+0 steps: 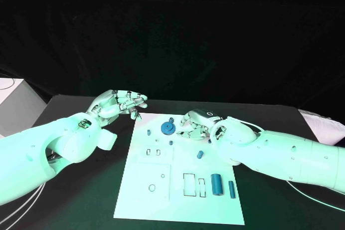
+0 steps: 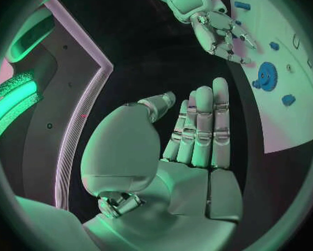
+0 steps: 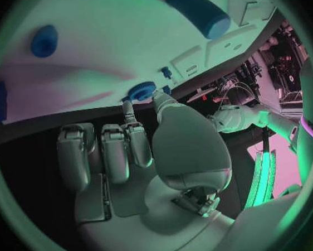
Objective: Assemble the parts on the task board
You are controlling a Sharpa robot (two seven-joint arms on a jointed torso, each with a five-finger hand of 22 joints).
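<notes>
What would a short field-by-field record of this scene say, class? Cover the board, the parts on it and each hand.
Board: white task board lying flat on the black table.
Gear: round blue gear near the board's far edge.
Other parts: blue cylinder and slim blue bar lying near the board's near right corner.
Left hand: left hand above the table by the board's far left corner, holding nothing.
Right hand: right hand over the board's far edge beside the gear; it is not touching the gear.
</notes>
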